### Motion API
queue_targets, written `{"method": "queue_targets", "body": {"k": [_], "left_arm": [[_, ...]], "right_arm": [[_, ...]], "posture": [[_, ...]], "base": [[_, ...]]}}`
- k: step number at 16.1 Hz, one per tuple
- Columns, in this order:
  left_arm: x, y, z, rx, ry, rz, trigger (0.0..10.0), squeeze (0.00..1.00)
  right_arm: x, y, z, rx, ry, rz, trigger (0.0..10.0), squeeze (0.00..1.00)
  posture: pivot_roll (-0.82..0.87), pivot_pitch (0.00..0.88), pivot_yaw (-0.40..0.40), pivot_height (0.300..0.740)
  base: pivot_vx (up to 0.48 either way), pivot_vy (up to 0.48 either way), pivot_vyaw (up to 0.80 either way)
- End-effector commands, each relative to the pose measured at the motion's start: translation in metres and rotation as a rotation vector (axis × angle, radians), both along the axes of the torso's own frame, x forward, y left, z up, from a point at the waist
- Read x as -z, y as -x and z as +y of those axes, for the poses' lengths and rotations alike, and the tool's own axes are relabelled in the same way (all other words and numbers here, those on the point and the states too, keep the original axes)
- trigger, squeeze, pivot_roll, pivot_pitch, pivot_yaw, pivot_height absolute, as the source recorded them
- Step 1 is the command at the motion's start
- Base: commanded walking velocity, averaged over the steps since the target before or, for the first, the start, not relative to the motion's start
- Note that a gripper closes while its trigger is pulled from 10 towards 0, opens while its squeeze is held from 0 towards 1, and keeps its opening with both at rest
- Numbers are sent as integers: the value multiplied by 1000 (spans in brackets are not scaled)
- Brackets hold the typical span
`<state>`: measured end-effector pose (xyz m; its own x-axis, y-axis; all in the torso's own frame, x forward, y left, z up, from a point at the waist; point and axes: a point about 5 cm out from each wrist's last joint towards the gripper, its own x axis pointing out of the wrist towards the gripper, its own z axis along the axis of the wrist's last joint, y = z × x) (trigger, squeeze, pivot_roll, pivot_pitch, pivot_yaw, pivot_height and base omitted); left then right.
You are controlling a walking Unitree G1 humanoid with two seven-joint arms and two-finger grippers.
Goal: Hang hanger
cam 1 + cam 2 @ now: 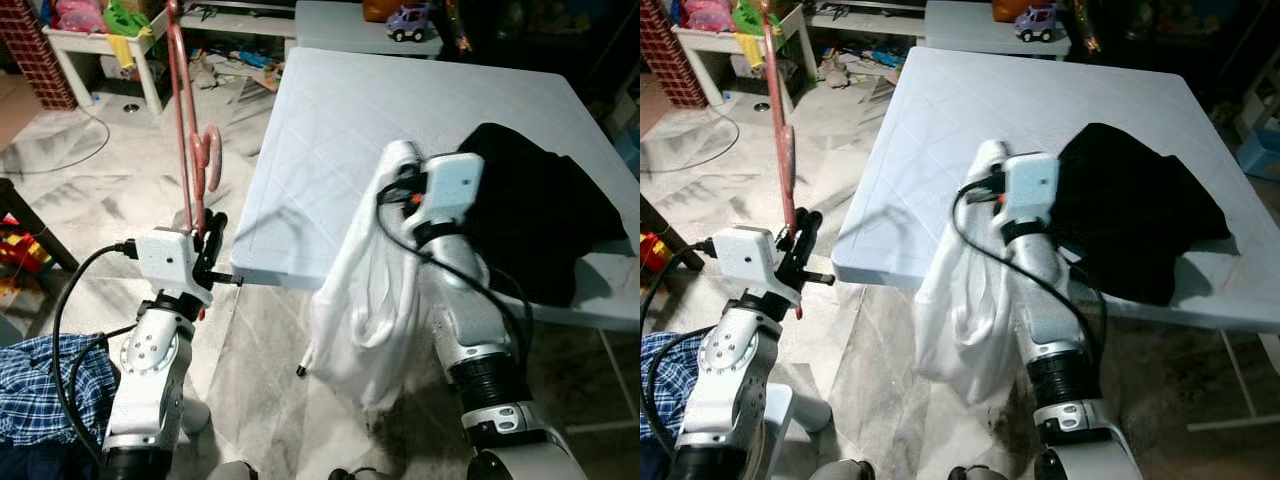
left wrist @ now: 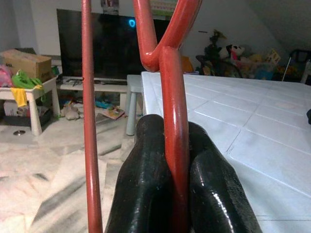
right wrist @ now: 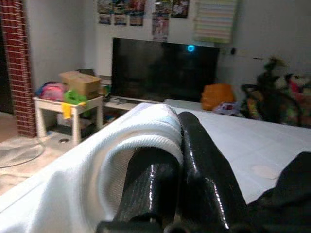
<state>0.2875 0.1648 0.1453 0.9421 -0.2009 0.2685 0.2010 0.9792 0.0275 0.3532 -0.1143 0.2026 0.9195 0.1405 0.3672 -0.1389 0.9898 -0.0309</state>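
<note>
Two grips to mind at once here: left gripper pressed together on the red hanger, pinching a shoulder arm of it off the near left corner of the white table; right gripper clamped on a fold of the white garment, held up at the table's near edge with most of the cloth drooping toward the floor. Probably best done by keeping the hanger upright and steady, bringing garment and hanger together slowly, and feeding one shoulder of the frame into an opening of the cloth before shifting either pinch. Worth watching the hanging cloth, likely to swing and snag. Hanger itself thin, red and glossy, rising tall above the left fingers, with a straight outer rod and a curved branch forking above the grip; top end running out of view, so hook shape impossible to tell. Close by the right forearm, a black garment heaped on the table, apart from the hanger.
</note>
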Motion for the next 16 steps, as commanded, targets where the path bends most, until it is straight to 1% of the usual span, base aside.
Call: {"method": "queue_targets", "body": {"k": [1,2,3,4,6,7,8,9,10,12,13,14,16], "left_arm": [[-13,2,-4,9,-36,-63,10000,0],[-18,2,-6,13,-49,-88,10000,0],[-19,2,-8,24,-58,-92,10000,0],[-20,2,-11,33,-76,-97,10000,0],[-15,3,-10,12,-61,-75,10000,0],[-13,4,-14,10,-53,-68,10000,0],[-12,4,-16,12,-46,-65,10000,0],[-11,4,-17,13,-45,-65,10000,0],[-11,5,-20,13,-42,-65,10000,0],[-9,7,-22,7,-30,-59,10000,0],[-6,10,-21,-3,-23,-48,10000,0],[-4,11,-21,-6,-19,-43,10000,0],[-2,14,-23,-4,-20,-37,10000,0]], "right_arm": [[-29,-2,-3,17,4,-115,10000,0],[-38,-5,-4,18,10,-142,10000,0],[-42,-7,-5,21,8,-152,10000,0],[-50,-13,-6,20,1,-161,10000,0],[-70,-29,-6,18,-21,-168,10000,0],[-90,-39,-7,11,-12,-188,10000,0],[-107,-47,-8,-3,-29,-187,10000,0],[-117,-51,-9,-8,-34,-190,10000,0],[-134,-55,-11,-14,-36,-196,10000,0],[-163,-59,-15,-9,-4,-204,10000,0],[-184,-59,-19,13,25,-210,10000,0],[-193,-59,-21,24,33,-210,10000,0],[-221,-54,-27,56,38,-239,10000,0]], "posture": [[165,131,-101,740],[169,138,-105,740],[175,141,-108,740],[176,143,-115,740],[173,137,-129,740],[173,135,-142,740],[176,134,-148,740],[178,135,-153,740],[185,139,-162,740],[194,146,-175,740],[197,151,-179,740],[201,153,-180,740],[206,156,-181,740]], "base": [[322,0,0],[394,0,0],[398,0,0],[368,0,0],[0,0,0],[0,0,0],[0,0,0],[0,0,0],[0,0,0],[0,0,0],[0,0,0],[0,0,0],[0,0,0]]}}
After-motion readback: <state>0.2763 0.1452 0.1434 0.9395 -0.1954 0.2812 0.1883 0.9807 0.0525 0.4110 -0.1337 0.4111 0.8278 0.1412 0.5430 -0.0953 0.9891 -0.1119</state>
